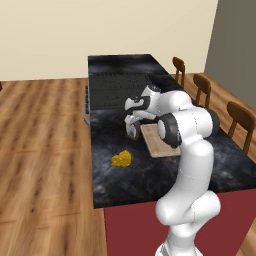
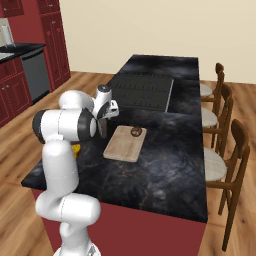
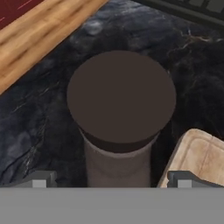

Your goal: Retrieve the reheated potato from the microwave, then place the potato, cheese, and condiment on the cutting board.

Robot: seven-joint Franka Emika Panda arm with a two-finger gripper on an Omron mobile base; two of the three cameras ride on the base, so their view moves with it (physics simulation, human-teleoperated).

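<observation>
Hand view had my fingers (image 3: pixel 112 178) spread wide, empty, straddling the condiment (image 3: pixel 120 118); I judged lowering squarely, then closing below its cap, best.

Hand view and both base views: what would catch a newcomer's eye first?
The bottle's dark cap looms right under the open claw in the hand view, standing on the black counter beside the board. From the left base view, the yellow cheese glows alone on the counter, nearer the base than the board.
</observation>
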